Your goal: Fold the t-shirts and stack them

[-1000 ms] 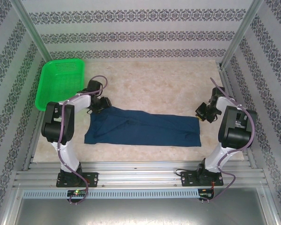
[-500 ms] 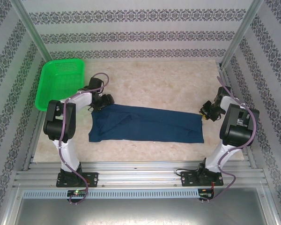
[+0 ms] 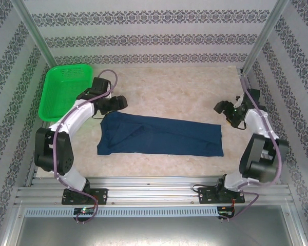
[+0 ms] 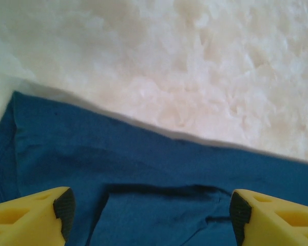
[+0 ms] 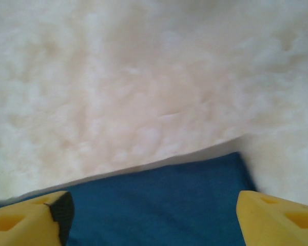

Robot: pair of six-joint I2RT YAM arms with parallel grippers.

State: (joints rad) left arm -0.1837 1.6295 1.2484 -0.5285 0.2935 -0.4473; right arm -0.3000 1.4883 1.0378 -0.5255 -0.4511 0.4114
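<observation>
1. The dark navy blue soft cloth t-shirt (image 3: pixel 159 136) lay folded in a long flat band across the pale mottled surface (image 3: pixel 179 92).
2. The left arm's yellow fingers (image 4: pixel 31 218) gaped empty above its far left edge.
3. The right arm's yellow fingers (image 5: pixel 277 220) gaped empty over its far right corner.
4. A green plastic mesh basket (image 3: pixel 64 89) sat far left, apart from it.

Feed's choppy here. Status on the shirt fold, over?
Left gripper open, right gripper open, nothing held. Navy t-shirt lies flat, a long strip. Green mesh basket far left, apart from it.
</observation>
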